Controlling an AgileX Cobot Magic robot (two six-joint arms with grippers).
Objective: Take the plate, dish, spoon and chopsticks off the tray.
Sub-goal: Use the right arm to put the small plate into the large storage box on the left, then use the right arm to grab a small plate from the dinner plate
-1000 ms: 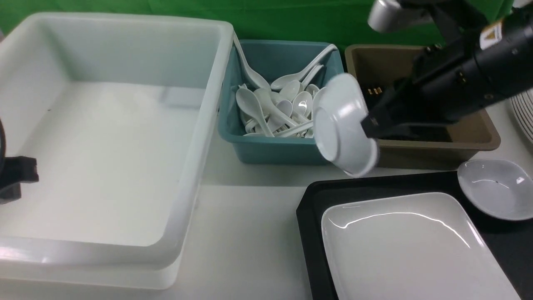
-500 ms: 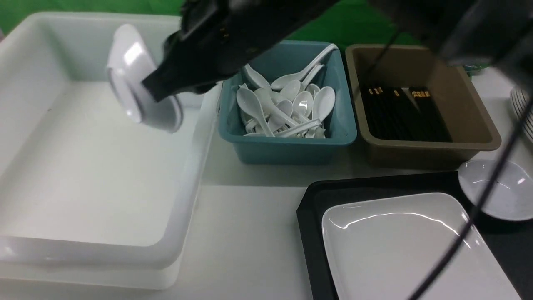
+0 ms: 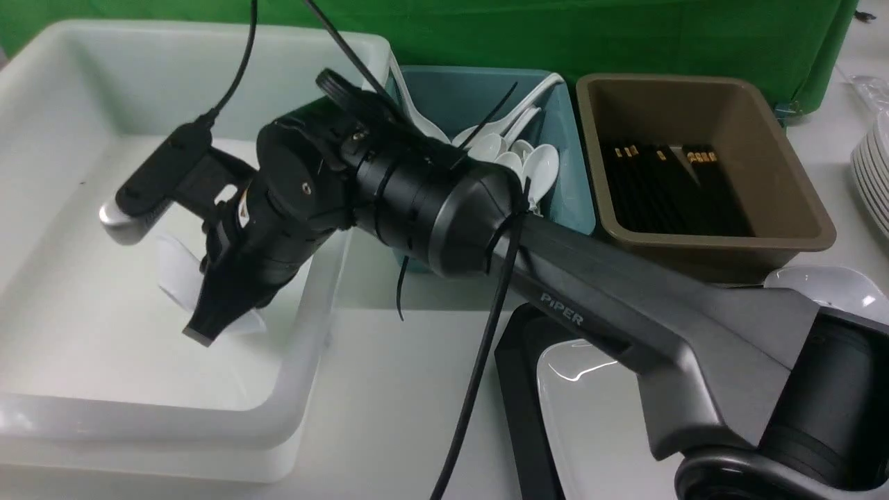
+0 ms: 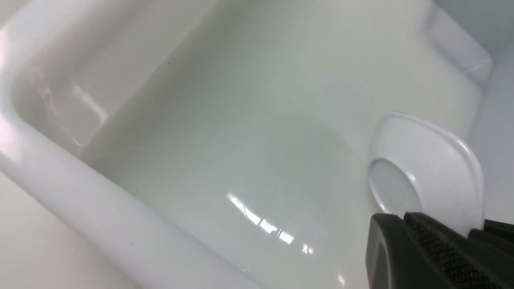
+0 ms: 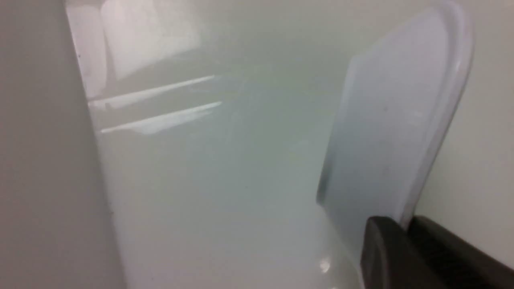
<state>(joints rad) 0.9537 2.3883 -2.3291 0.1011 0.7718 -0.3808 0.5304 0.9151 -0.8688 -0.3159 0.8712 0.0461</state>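
1. Tub (image 3: 69, 417): large, white, smooth glossy plastic. Rectangular, with rounded corners, deep walls and a thick rolled rim. Stands at the left of the pale bench (image 3: 403, 389).
2. Dish (image 4: 429, 168): small, glossy white, rounded-square, with a round foot ring underneath. It is inside the tub, near its right wall, tipped up on edge. Whether its lower edge touches the tub floor cannot be told.
3. Right claw (image 3: 200, 332): black, with mesh-textured pads, pinched narrow on the dish rim. The matt black and grey right arm (image 3: 430, 208) reaches across from the right. The left claw appears only in the left wrist view.
4. Teal bin (image 3: 451, 97): square plastic, holding a heap of glossy white soup spoons (image 3: 538, 167) with oval bowls.
5. Brown bin (image 3: 667, 104): square plastic, with black chopsticks (image 3: 667, 187) lying flat on its floor.
6. Tray (image 3: 519, 403): black, with a raised rim and a clipped corner, at the near right.
7. Plate (image 3: 590, 417): large, glossy white, rounded-square and shallow. It lies on the tray, largely hidden by the arm.
8. Shallow white bowl (image 3: 826, 281): just in front of the brown bin, partly hidden.
9. Stacked round white plates (image 3: 871, 180): at the far right edge.
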